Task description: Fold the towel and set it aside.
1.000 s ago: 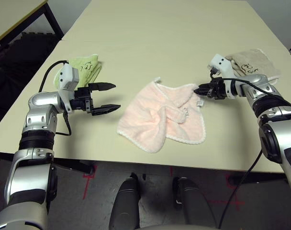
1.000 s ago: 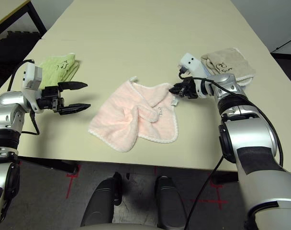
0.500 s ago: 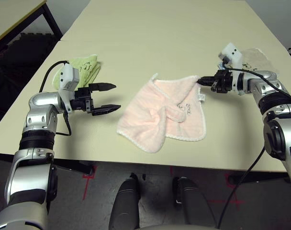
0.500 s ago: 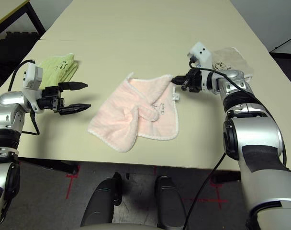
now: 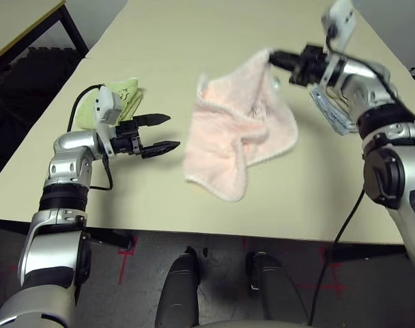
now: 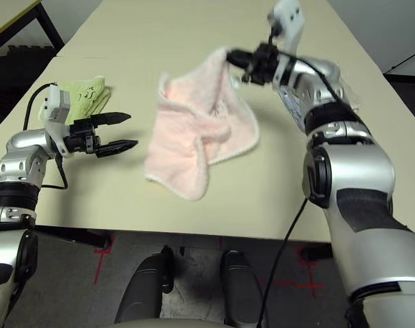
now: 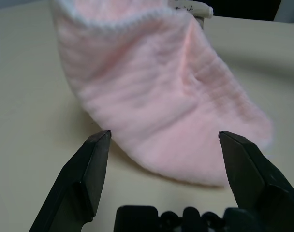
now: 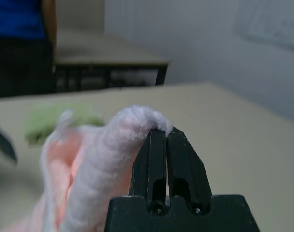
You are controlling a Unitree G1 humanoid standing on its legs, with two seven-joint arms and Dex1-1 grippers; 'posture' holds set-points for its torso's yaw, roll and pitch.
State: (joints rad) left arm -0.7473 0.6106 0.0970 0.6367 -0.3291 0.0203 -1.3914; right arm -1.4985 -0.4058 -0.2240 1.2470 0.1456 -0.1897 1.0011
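Pink towel point(image 5: 238, 130) hangs in centre of head view, top corner pinched in R gripper point(image 5: 274, 59) at upper right of frame; its black fingers point(image 8: 159, 159) are pressed tight together on the cloth edge. Towel drapes down crumpled, white scalloped edging along its sides, lowest part reaching the table point(image 5: 194, 41) just below centre; can't tell how much of it lies on the surface. L gripper point(image 5: 163, 132) sits left of centre, pointing toward the towel, fingers point(image 7: 91, 169) spread wide w/ nothing between them, close to the towel's left edge but apart from it. Green folded towel point(image 5: 119, 96) lies behind L gripper at left. Another folded towel point(image 5: 330, 113) partly hidden under R forearm at right
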